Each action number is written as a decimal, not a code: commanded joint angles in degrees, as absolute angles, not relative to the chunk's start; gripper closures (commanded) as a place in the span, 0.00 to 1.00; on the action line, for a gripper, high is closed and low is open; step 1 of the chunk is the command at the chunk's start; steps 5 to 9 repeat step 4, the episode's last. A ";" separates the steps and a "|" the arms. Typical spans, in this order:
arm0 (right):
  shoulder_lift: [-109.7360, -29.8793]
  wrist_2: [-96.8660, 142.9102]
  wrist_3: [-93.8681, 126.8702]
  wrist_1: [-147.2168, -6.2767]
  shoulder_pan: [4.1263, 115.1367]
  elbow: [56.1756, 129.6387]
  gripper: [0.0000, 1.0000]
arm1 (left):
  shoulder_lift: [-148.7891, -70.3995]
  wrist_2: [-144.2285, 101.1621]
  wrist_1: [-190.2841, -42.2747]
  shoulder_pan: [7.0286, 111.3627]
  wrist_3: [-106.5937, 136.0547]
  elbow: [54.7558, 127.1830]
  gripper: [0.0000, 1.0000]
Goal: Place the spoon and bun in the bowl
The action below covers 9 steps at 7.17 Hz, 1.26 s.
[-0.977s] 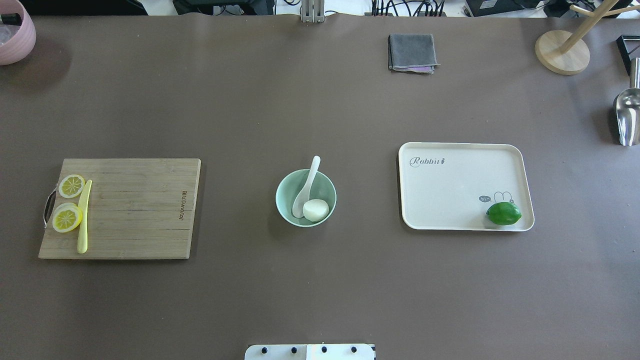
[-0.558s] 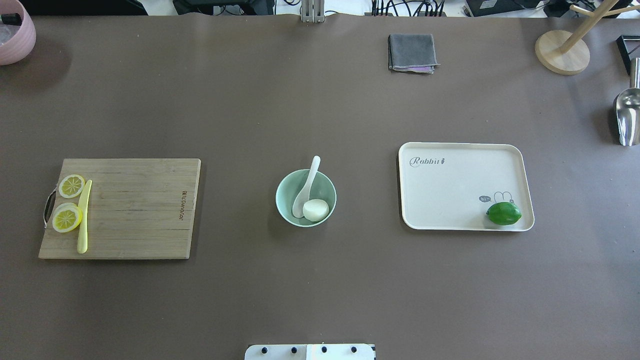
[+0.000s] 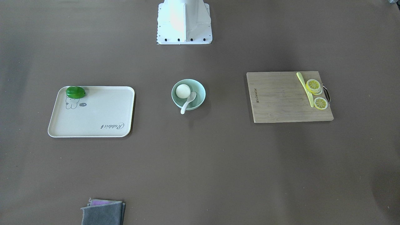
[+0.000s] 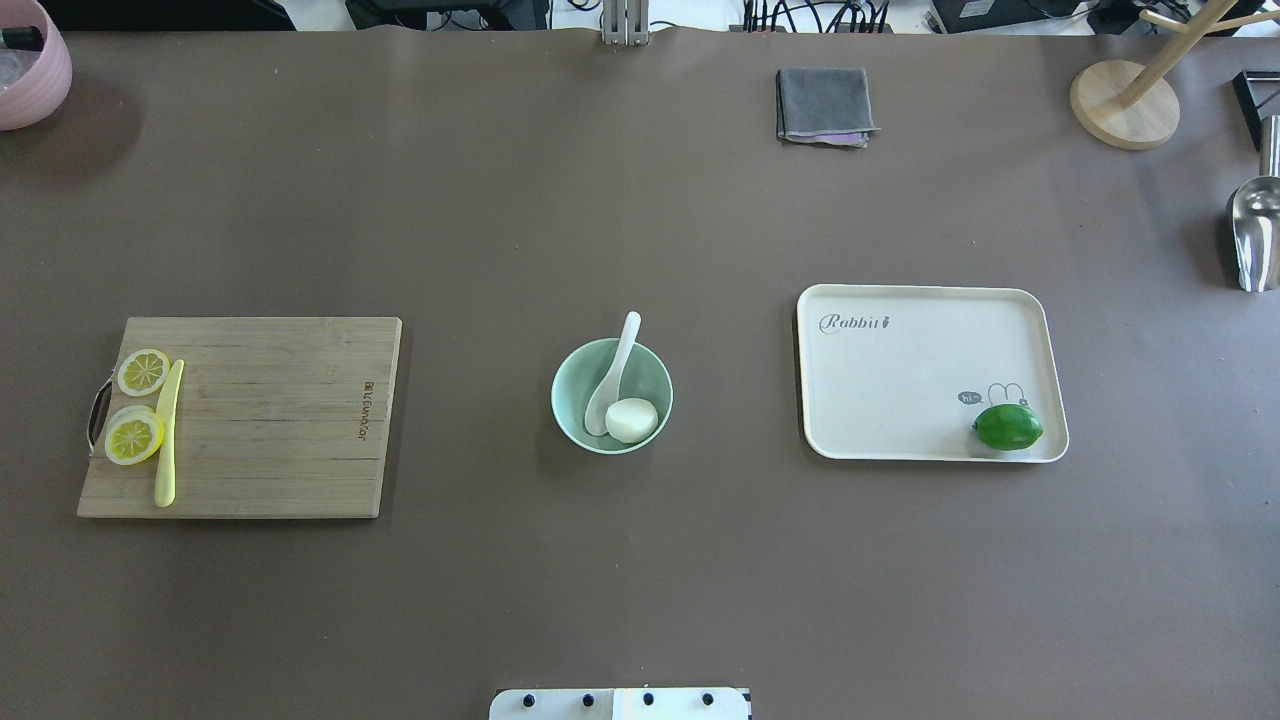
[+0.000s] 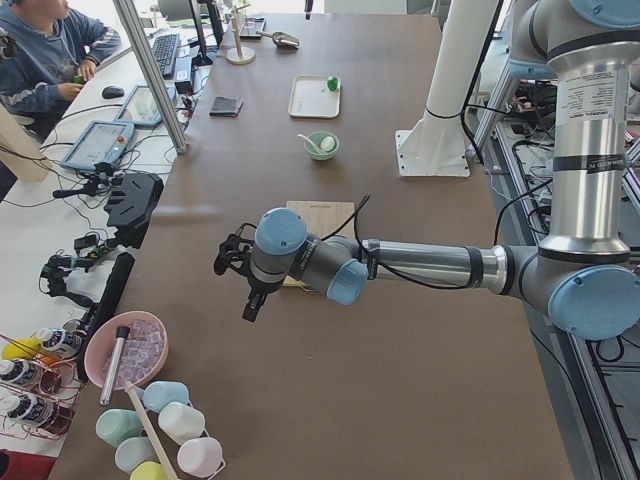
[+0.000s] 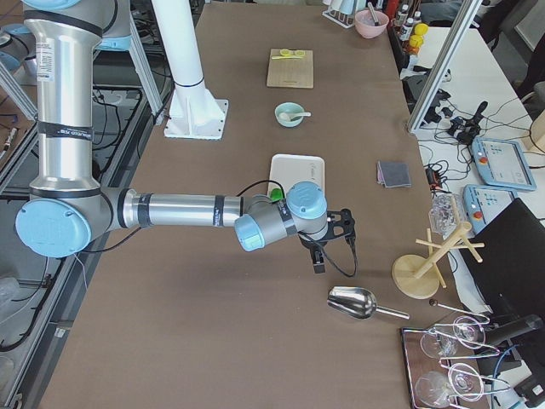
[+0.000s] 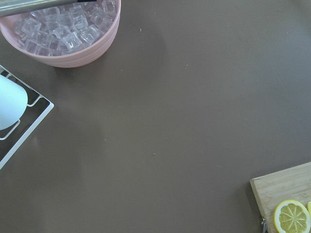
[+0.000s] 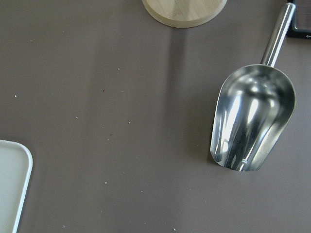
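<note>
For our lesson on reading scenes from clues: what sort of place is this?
Most likely a robotics lab, not a kitchen: an industrial robot arm reaches over the table, a teach pendant lies alongside, and an operator sits nearby.

Lime (image 4: 1008, 427) on tray (image 4: 900, 370); knife (image 4: 168, 435) and lemon slices (image 4: 135, 437), perhaps three, on cutting board (image 4: 280, 430)
</note>
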State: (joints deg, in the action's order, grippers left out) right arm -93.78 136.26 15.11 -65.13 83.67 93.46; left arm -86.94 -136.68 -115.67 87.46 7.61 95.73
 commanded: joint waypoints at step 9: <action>-94.75 137.46 15.12 -65.04 83.76 94.75 0.00 | -86.40 -136.58 -115.84 87.54 7.73 96.76 0.02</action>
